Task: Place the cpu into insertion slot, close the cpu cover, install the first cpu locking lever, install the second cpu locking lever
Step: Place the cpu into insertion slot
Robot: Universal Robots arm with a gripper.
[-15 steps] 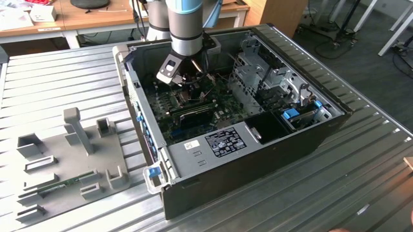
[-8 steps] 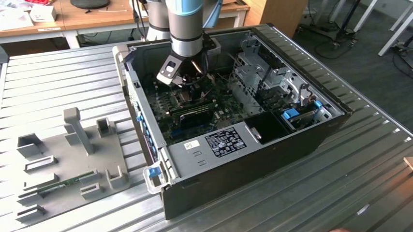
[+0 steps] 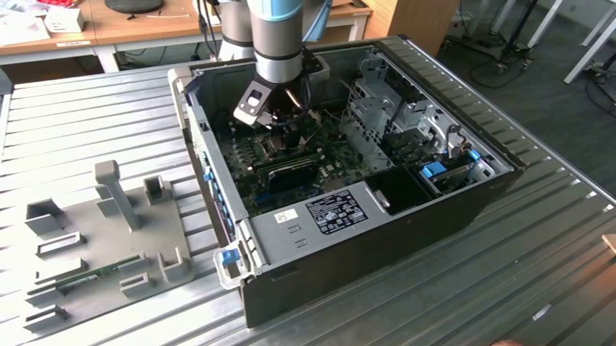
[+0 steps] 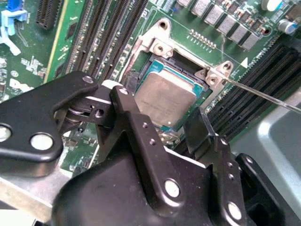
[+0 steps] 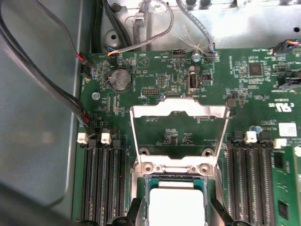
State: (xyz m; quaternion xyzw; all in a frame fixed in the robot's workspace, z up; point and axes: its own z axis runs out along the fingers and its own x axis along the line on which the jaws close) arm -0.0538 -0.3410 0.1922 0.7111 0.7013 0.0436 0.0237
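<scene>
Hovering w/ cpu cover (image 5: 178,109) open for access, gripper (image 4: 161,109) is straddling cpu (image 4: 165,96) in insertion slot (image 4: 183,63); jaws' grip: can't tell.

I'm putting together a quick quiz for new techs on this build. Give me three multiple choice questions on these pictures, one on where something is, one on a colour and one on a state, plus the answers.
1. Where is the cpu?
A) in the insertion slot
B) on the table outside the case
C) on top of the memory slots

2. What colour is the circuit board?
A) blue
B) green
C) red

3. How does the cpu cover stand?
A) shut flat over the cpu
B) swung open, off the cpu
C) taken off and lying beside the case

Answers:
1 A: both wrist views show the cpu's grey top sitting inside the insertion slot.
2 B: the circuit board is green all around the insertion slot.
3 B: in the first wrist view the cpu cover is tipped back on its hinge, with circuit board showing through its window.
</scene>
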